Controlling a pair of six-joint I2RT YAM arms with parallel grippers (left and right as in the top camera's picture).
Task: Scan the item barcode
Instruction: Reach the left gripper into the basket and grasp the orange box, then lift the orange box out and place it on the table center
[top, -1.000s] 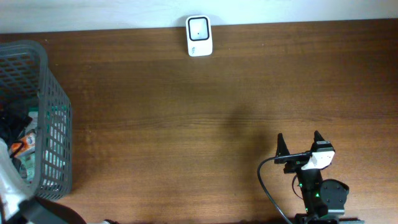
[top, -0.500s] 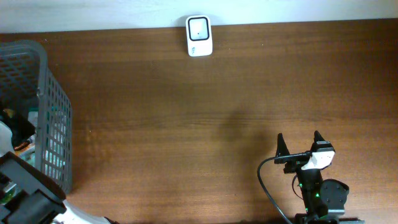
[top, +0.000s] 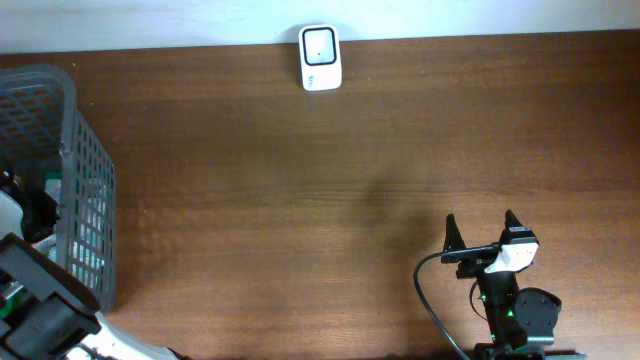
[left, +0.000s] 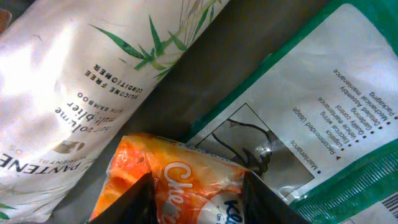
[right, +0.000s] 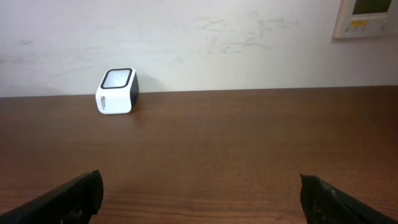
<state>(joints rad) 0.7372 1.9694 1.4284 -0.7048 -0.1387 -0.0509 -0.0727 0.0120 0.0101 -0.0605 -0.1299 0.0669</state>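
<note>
Left fingers (left: 134, 205) straddle the orange packet (left: 186, 180) down in the basket (top: 85, 150), pinched or not, I cannot tell! Best bite squarely mid-packet before lifting toward the scanner (top: 320, 58); right fingers (right: 71, 196) gape wide over the desk (top: 300, 200).

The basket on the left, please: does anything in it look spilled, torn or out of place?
Nothing stands out. In the basket, the orange packet, the white conditioner pack and the green-and-white packet lie jumbled at odd angles, but none looks torn or leaking in the left wrist view.
</note>
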